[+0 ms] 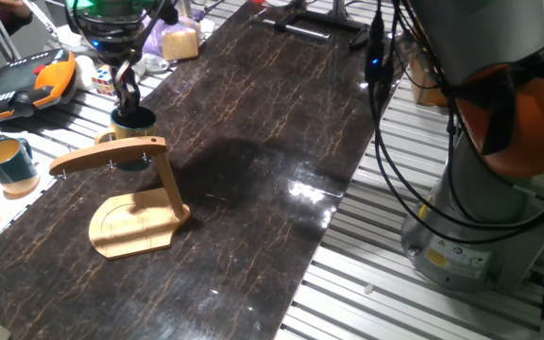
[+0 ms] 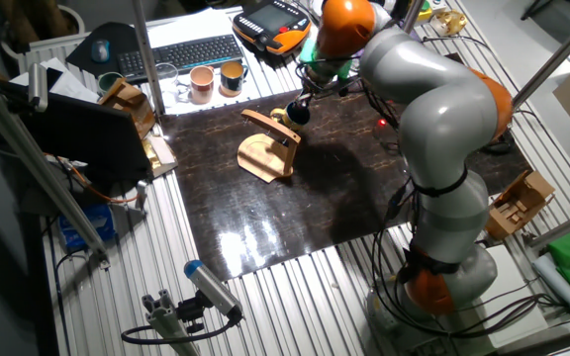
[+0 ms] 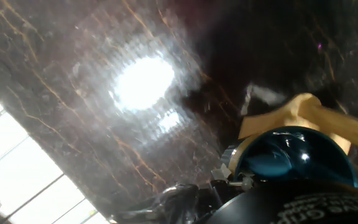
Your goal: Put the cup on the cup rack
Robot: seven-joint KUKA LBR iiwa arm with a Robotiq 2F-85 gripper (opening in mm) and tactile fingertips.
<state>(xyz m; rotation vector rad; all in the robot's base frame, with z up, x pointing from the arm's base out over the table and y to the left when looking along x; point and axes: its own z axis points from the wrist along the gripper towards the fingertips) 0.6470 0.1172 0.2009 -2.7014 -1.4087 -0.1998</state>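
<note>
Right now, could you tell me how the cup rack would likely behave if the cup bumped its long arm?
The cup rack looks like rigid wood, so it probably would not flex. Its arm reaches out over the flat base, so a bump from the cup could tip or slide it.

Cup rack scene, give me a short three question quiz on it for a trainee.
1. True or false: the cup is already hanging from the cup rack.
2. What does the end effector grip? A) the cup B) the rack's post C) nothing
3. In the hand view, what colour is the cup's inside?

Key:
1. False; it is held just behind the rack's arm, gripped from above.
2. A
3. Blue
</note>
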